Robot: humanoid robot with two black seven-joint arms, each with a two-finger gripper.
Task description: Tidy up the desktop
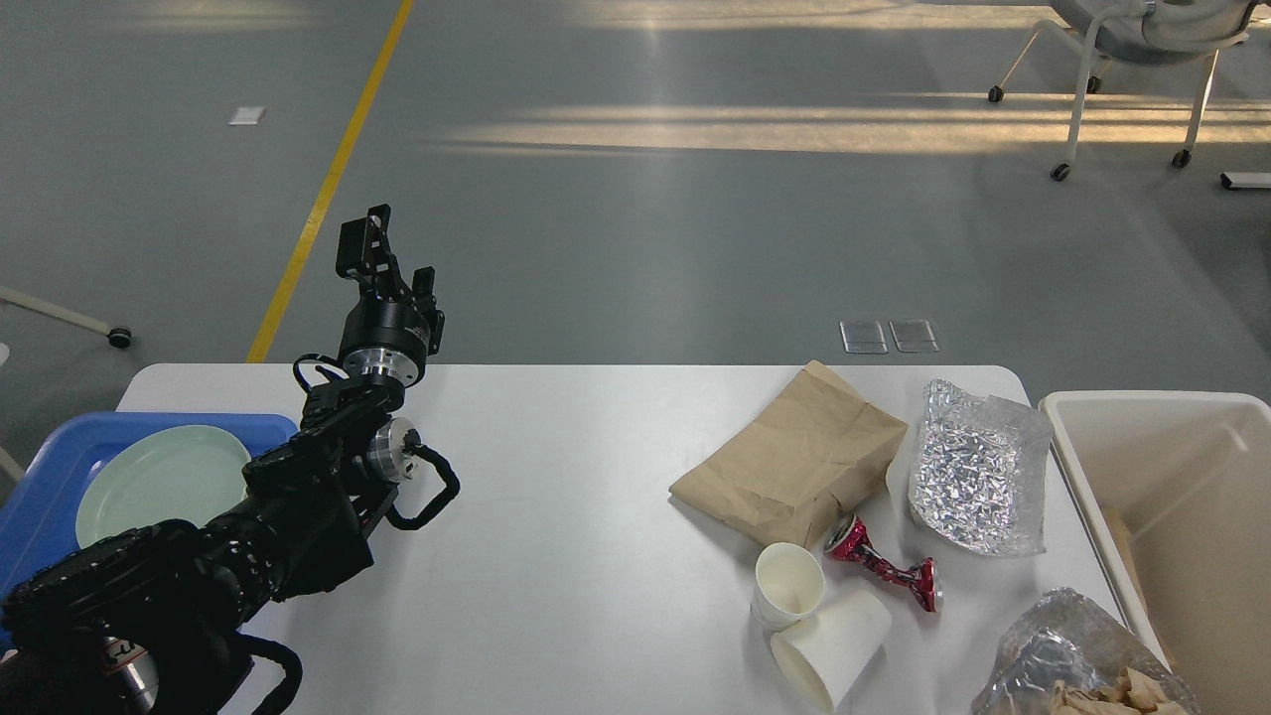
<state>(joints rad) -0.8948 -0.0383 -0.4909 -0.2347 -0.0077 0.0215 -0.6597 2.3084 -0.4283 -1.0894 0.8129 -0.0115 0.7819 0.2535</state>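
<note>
Above desktop point(556, 477) far-left edge, left hand point(382, 253) raised level, pointing forward, fingers spread w/ nothing between, arm bent over tray point(45, 477).

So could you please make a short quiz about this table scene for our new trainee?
1. True or false: the pale green plate lies in the blue tray.
2. Which item lies between the brown paper bag and the off-white bin?
A. crinkled silver foil bag
B. crushed red can
C. white paper cups
3. Fill in: the left claw is raised above the desktop, holding ____.

Key: 1 true; 2 A; 3 nothing.
</note>
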